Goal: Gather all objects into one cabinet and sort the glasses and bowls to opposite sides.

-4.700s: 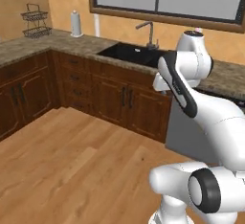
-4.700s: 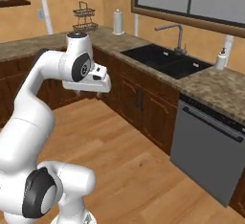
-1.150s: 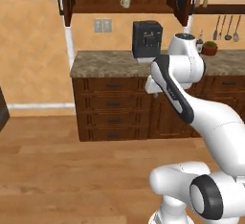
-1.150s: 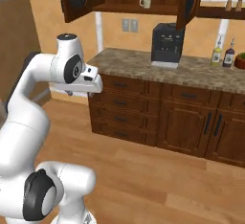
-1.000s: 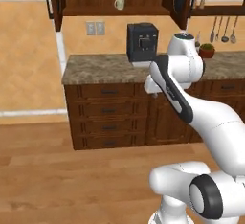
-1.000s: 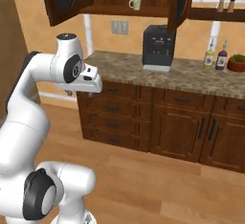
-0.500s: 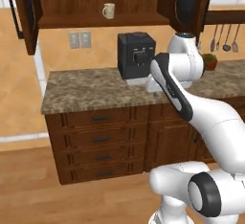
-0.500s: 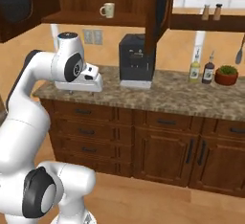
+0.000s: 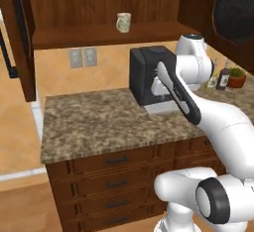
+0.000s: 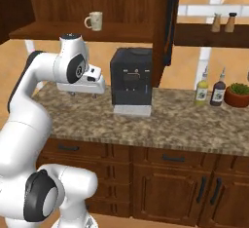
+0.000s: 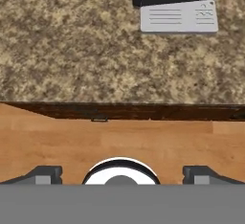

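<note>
One cream speckled mug [image 9: 123,22] [image 10: 95,21], one of the glasses, stands upright on the plain shelf of the open dark wood cabinet [image 9: 99,35] [image 10: 53,31], handle to the left. The bowls are out of view. My gripper [image 10: 80,94] [image 11: 122,173] hangs over the front edge of the granite counter [image 9: 99,122] [image 10: 185,120], well below the shelf. It points straight down. Its fingertips [image 11: 46,173] stand wide apart, open, with nothing between them. The hand view looks down on the counter edge [image 11: 119,110] and the wooden floor [image 11: 119,139].
A black coffee machine [image 9: 149,75] [image 10: 130,78] with a grey drip tray [image 11: 179,16] stands on the counter just right of my hand. The cabinet doors [image 9: 17,37] [image 10: 170,17] hang open. Two bottles [image 10: 210,89] and a potted plant [image 10: 238,94] stand far right. Drawers [image 9: 114,181] lie below.
The whole picture has shifted and grown: the base has driven closer to the counter and wall cabinet. The arm keeps the same pose and the gripper stays open.
</note>
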